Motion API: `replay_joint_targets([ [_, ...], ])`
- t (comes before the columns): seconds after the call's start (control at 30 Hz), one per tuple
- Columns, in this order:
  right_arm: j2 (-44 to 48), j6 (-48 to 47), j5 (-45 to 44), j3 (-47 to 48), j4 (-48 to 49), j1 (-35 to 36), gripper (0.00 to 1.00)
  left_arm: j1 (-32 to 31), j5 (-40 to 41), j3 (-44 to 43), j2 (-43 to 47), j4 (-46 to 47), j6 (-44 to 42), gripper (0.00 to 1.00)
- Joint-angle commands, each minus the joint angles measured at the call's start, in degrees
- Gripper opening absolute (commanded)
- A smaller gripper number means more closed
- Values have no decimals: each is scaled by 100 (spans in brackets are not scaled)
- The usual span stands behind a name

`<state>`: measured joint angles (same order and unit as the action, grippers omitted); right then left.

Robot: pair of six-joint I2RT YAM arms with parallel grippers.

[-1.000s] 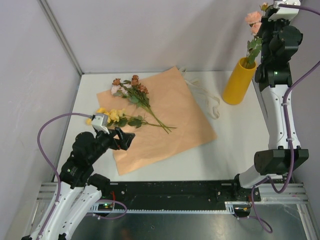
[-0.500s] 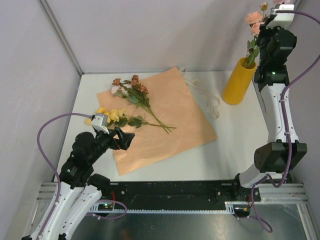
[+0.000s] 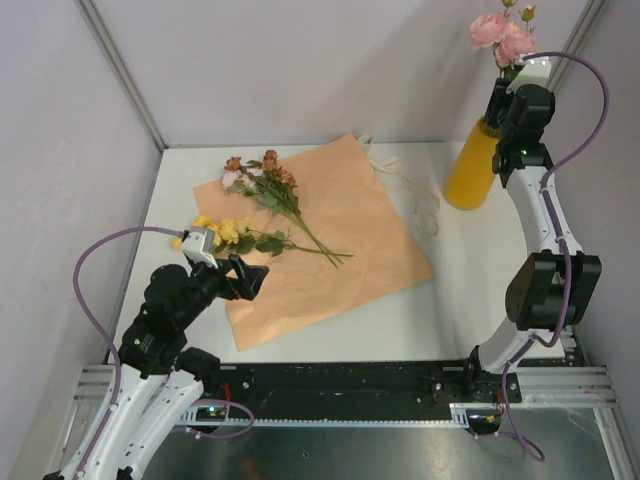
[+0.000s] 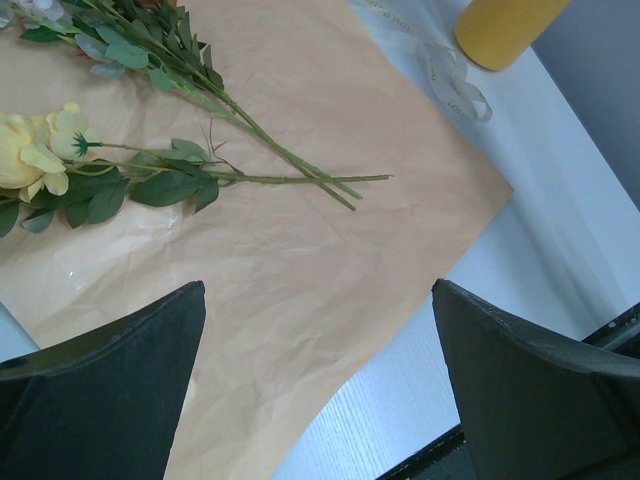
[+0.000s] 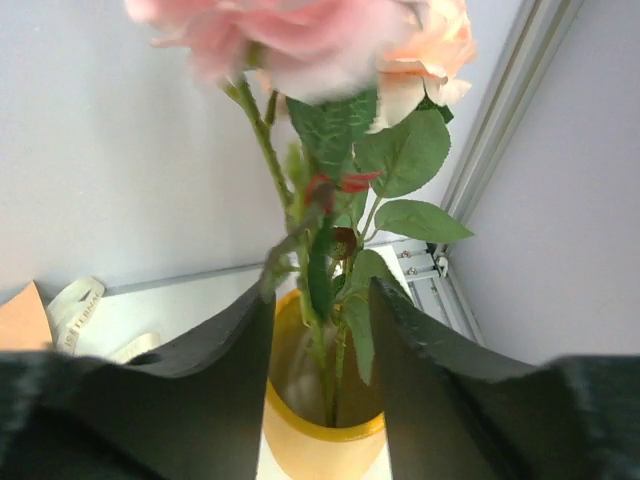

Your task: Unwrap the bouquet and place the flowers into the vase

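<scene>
Our right gripper [image 5: 320,290] has just loosened off the pink flowers [image 5: 300,40], now standing in the vase [image 5: 320,450], so we judge one bunch done, with yellow flowers [image 4: 35,150] and brown flowers [image 3: 265,165] left on the paper [image 3: 350,230] by our left gripper [image 4: 318,290], spread wide and empty.

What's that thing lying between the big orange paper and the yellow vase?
A cream ribbon, loosely looped on the white table, lies between the paper and the vase. The top view shows it, and the left wrist view shows it closer.
</scene>
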<state>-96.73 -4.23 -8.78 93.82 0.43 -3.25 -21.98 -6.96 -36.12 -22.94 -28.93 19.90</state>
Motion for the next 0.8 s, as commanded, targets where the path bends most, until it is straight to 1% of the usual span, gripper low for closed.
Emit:
replay_joint_targets([
  [0.0,395,292,-85,-75,82,-22,53,-26,106,-218,62,37,-66,99],
  [0.03,486,349,-74,-97,33,-20,56,-26,111,-219,62,32,-66,100],
  [0.1,657,565,7,-168,-237,5,60,-26,126,-220,68,27,-65,100],
  [0.27,1108,914,196,-476,-815,255,64,-26,195,-228,63,0,-61,100],
  [0.4,1494,1326,218,-901,-1055,739,63,-26,352,-248,80,-47,-50,100],
  [0.6,1709,1806,242,-1638,-1179,1766,61,-26,659,-276,193,-132,-21,100],
  [0.7,1630,2066,506,-2116,-826,2417,58,-26,894,-274,330,-140,-14,100],
  [0.77,1483,2064,662,-2391,-524,2858,57,-26,965,-258,401,-140,-6,100],
])
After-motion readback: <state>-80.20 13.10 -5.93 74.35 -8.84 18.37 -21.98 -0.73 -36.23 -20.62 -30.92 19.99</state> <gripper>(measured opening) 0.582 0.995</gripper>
